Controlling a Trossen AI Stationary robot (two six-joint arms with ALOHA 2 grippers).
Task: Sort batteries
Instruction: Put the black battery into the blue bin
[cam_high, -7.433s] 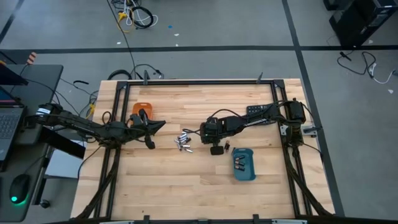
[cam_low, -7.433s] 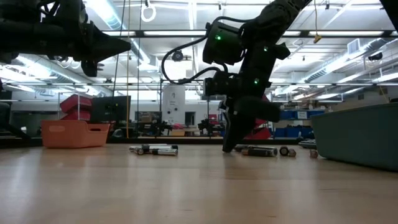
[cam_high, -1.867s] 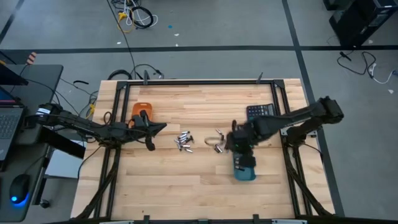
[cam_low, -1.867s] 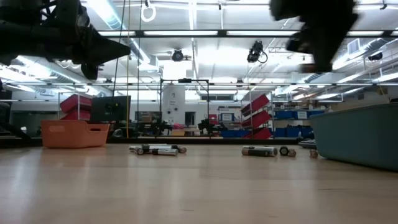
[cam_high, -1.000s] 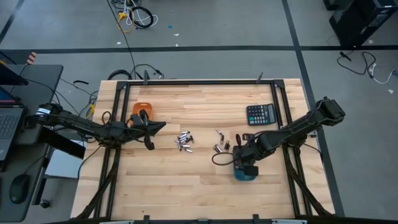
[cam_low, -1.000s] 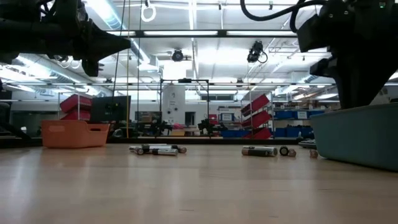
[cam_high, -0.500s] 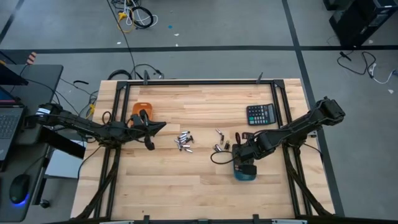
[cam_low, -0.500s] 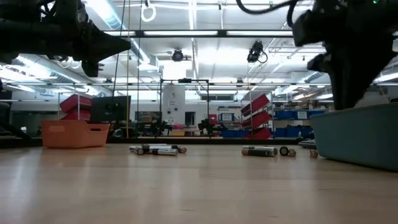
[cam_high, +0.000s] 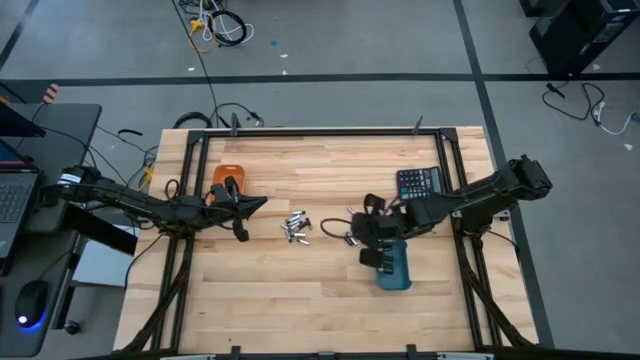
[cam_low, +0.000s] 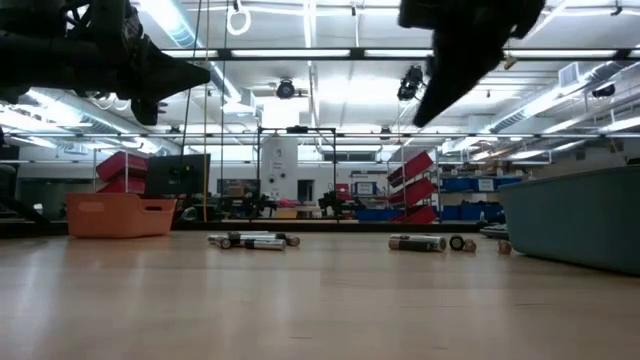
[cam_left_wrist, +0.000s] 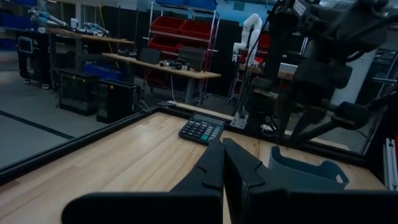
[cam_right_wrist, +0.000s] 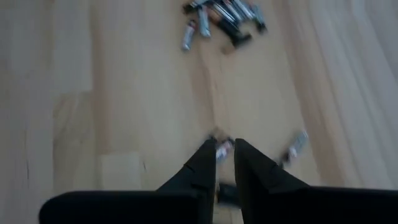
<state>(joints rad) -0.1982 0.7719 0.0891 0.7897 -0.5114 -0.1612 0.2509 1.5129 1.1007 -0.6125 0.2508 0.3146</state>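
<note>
The right pincer (cam_high: 352, 232) hangs above the table (cam_high: 260, 290) between the blue tray (cam_high: 395, 268) and the scattered cells, its two dark fingers (cam_right_wrist: 205, 163) standing a narrow gap apart with nothing seen between them; whether it is released or closing cannot be told; the left pincer (cam_high: 258, 203) is clenched on nothing, raised beside the orange tray (cam_high: 228, 174); the batteries (cam_high: 295, 227) lie in a loose pile near the table's middle, with a few more (cam_right_wrist: 297, 142) strewn on the wood just under the right pincer; some cells rest inside the blue tray; the black calculator (cam_high: 415, 182) sits behind the right arm, near the far right corner.
</note>
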